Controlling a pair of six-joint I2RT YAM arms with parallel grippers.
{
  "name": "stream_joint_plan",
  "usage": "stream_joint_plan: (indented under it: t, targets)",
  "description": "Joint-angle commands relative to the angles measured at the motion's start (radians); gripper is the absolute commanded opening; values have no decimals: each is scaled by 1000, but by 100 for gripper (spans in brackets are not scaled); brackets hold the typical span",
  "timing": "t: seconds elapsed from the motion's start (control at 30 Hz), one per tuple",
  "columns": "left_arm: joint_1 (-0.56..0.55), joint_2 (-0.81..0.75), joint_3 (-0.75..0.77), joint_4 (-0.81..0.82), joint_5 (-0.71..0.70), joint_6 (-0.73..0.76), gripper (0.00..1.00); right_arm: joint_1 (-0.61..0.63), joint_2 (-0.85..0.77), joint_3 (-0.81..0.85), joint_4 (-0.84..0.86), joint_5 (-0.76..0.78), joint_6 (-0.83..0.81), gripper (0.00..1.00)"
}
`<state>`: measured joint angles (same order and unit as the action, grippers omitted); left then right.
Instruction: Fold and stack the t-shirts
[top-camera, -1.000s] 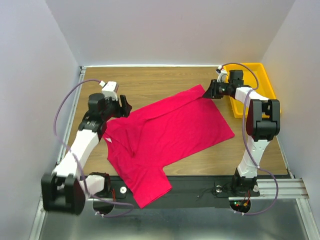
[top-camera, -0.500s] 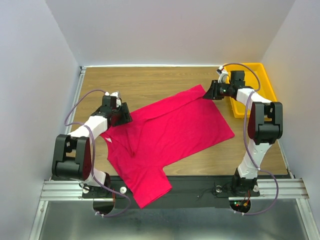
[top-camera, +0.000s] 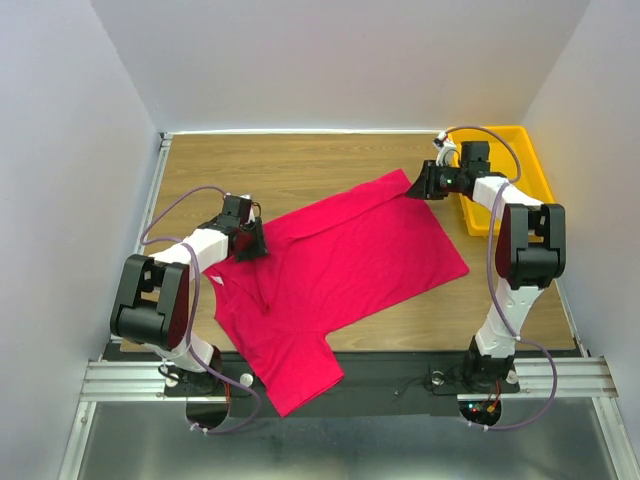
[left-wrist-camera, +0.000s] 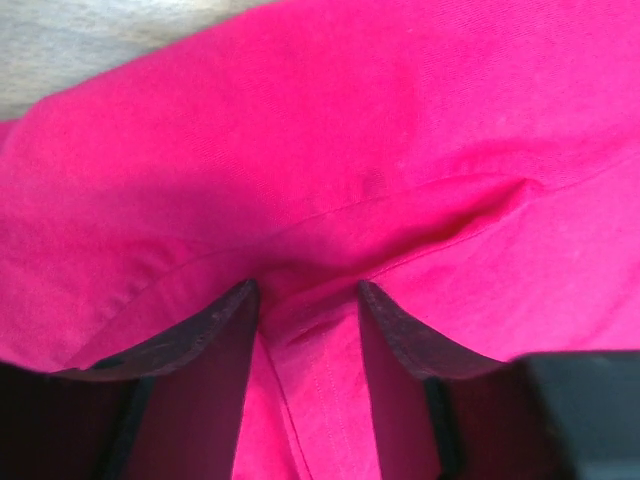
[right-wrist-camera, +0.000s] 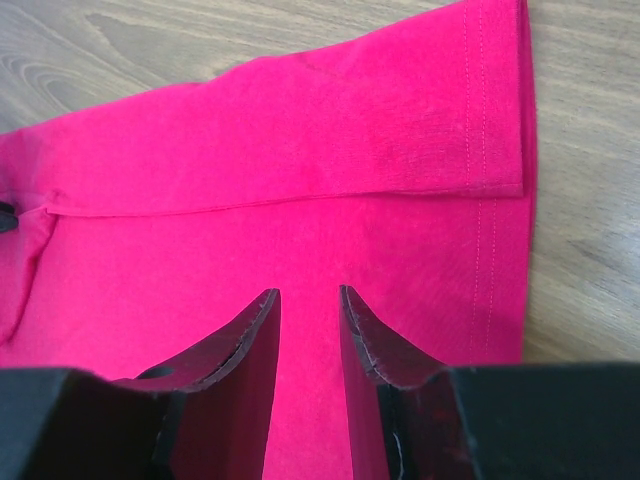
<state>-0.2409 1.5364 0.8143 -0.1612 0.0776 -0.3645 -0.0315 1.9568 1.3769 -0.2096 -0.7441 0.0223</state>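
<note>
A crimson-pink t-shirt (top-camera: 340, 260) lies spread aslant over the wooden table (top-camera: 300, 165), with one part hanging over the near edge. My left gripper (top-camera: 250, 243) is low at the shirt's left edge. In the left wrist view it (left-wrist-camera: 307, 290) is open, and a raised ridge of the t-shirt (left-wrist-camera: 350, 130) runs between its fingers. My right gripper (top-camera: 415, 185) is at the shirt's far right corner. In the right wrist view it (right-wrist-camera: 308, 292) stands narrowly open over flat cloth of the t-shirt (right-wrist-camera: 250, 180), beside the stitched hem. No pinch shows there.
A yellow tray (top-camera: 520, 150) stands at the back right, just behind the right arm. White walls close in the table on three sides. A black rail (top-camera: 400, 370) runs along the near edge between the arm bases.
The left arm has dropped and reached right onto the shirt's left edge, and its jaws have narrowed around a ridge of cloth. The right arm and the shirt have stayed put.
</note>
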Motion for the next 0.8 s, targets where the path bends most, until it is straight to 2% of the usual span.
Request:
stream_joint_plan:
  t: [0.0,0.07,0.1,0.17,0.23,0.27,0.3,0.43,0.77]
  targets:
    - [-6,1,39,-40,-53,-7,47,-4,-27,-6,19,-3,-15,36]
    - [-6,-5,42,-44,-52,-5,39,-5,-27,-6,18,-5,-13,36]
    - [-6,-7,43,-47,-47,-5,31,-7,-27,-6,18,-5,-13,36]
    - [-6,-18,48,-52,-24,-1,26,-8,-27,-4,19,-4,-13,36]
    - [-6,-33,51,-60,8,2,14,-10,-27,-4,18,-3,-12,36]
    - [-8,-41,51,-61,22,6,13,-10,-29,-4,18,-6,-13,36]
    - [-6,-45,51,-63,36,7,6,-10,-29,-4,19,-6,-13,36]
    - [-6,-73,49,-73,123,28,0,-15,-29,-4,18,-8,-13,36]
    - [-8,-82,17,-71,326,84,0,-28,-24,-4,19,-6,-13,36]
